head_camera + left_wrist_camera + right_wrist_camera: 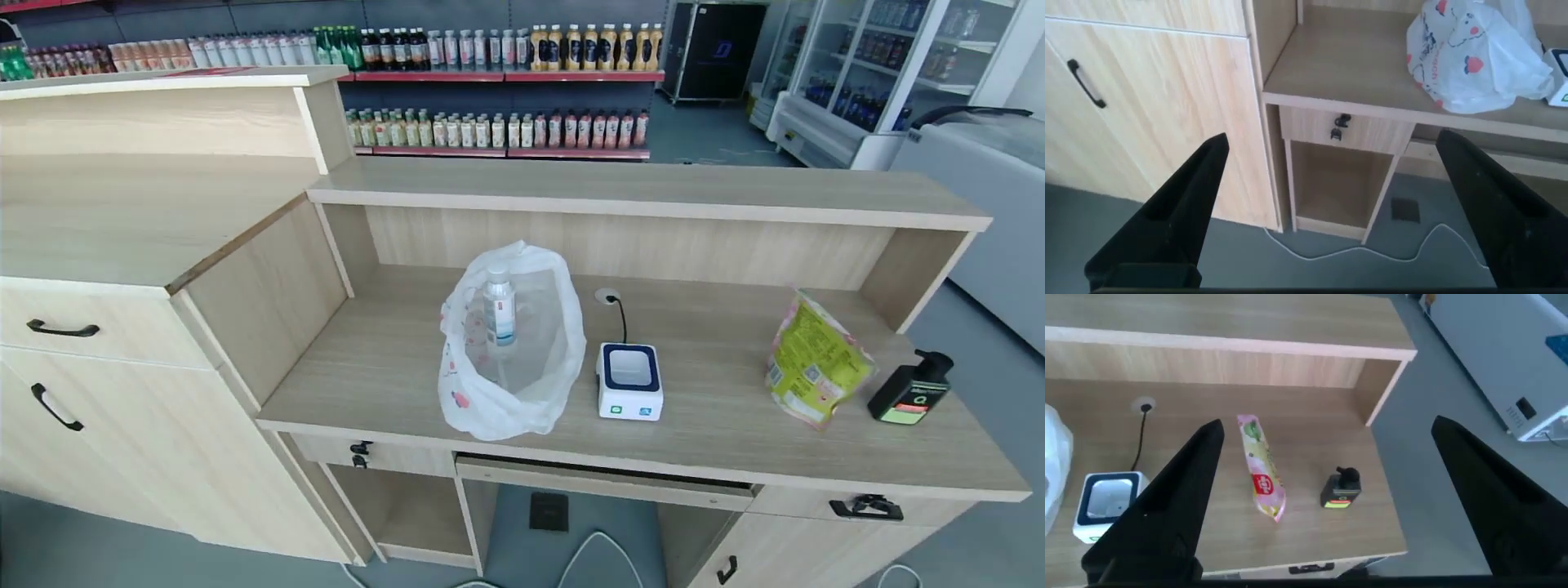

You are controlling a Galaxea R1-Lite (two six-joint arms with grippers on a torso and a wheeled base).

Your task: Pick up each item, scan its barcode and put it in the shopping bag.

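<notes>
A white plastic shopping bag [513, 359] stands open on the wooden counter [718, 441], with a clear bottle [499, 309] upright inside it. Just right of the bag sits the white and blue barcode scanner [629, 380]. A yellow-green snack pouch [812, 361] stands near the counter's right end, and a black pump bottle [910, 390] is beside it. My right gripper [1327, 498] is open in front of the counter, facing the pouch [1261, 467] and pump bottle [1341, 490]. My left gripper [1331, 208] is open, in front of the counter, left of the bag [1478, 57].
A tall cabinet [122, 327] with drawers flanks the counter on the left. A raised back shelf [645, 192] runs behind the counter. A cable [620, 314] goes from the scanner to a hole in the counter. Drinks shelves and fridges stand in the room behind.
</notes>
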